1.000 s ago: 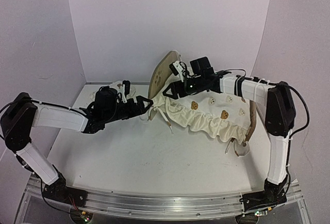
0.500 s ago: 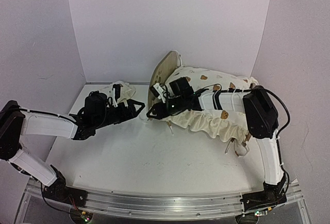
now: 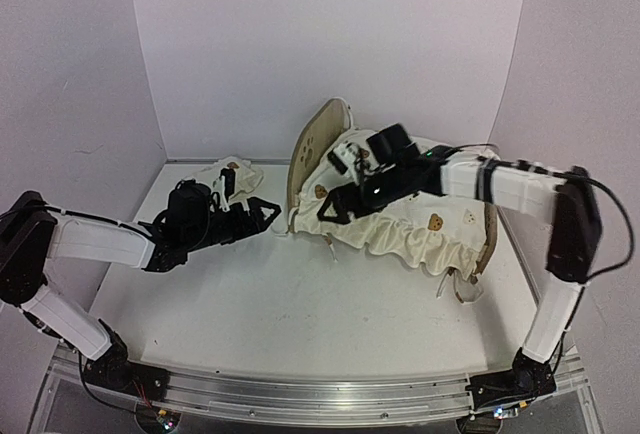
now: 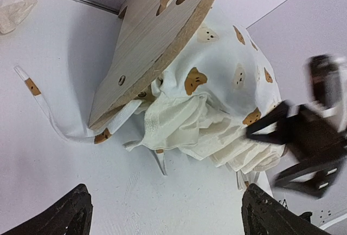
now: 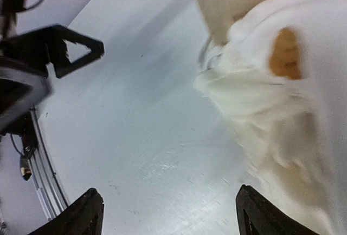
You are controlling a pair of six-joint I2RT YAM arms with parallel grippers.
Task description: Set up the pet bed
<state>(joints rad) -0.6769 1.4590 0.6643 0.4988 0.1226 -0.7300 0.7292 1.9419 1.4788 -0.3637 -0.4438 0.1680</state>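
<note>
Left wrist: pet bed [image 4: 157,45] beyond tool [image 4: 165,216]

The left arm [image 3: 100,239] lies low, reaching toward two o'clock, the left gripper [image 3: 262,216] spread wide and empty. The right arm [image 3: 510,182] stretches toward nine o'clock, the right gripper [image 3: 335,209] likewise agape.

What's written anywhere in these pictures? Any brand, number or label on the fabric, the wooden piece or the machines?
None: no word, number or brand can be read in any view.
The cushion carries only small bear-face prints, no lettering.
The pet bed shows a paw-print cutout in its wooden end board, no writing.
The arms show no legible marking; the right wrist view is too blurred to tell.
</note>
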